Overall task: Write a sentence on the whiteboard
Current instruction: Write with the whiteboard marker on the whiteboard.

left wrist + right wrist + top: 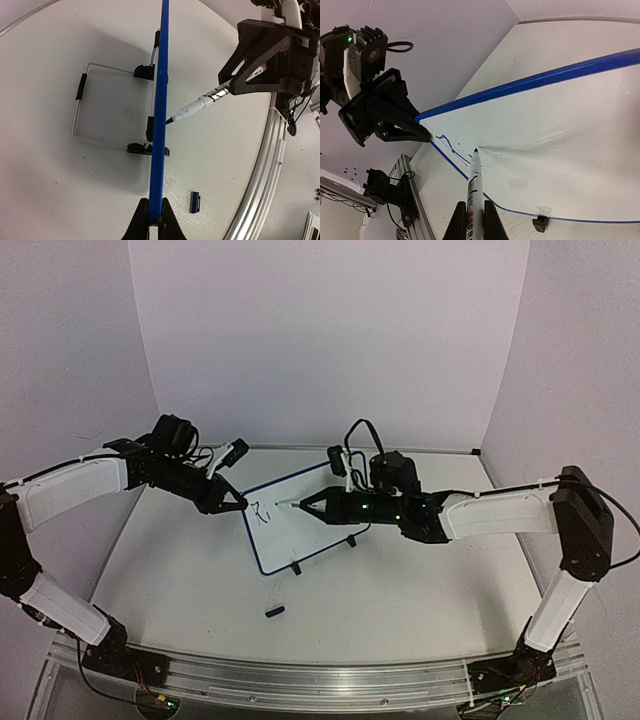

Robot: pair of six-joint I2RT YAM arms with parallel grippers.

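Note:
The whiteboard (295, 515) stands tilted on two black clip feet at the table's middle. My left gripper (238, 503) is shut on its upper left corner; in the left wrist view the board is an edge-on blue line (160, 100) between my fingers (154, 218). My right gripper (313, 506) is shut on a white marker (475, 195). Its tip (476, 150) touches the board near the left end. The sentence (262, 510) is only a few dark strokes, also showing in the right wrist view (447, 144).
The marker's dark cap (275, 611) lies on the table in front of the board, also in the left wrist view (195, 202). A wire stand (100, 107) sits behind the board. The aluminium rail (300, 675) runs along the near edge.

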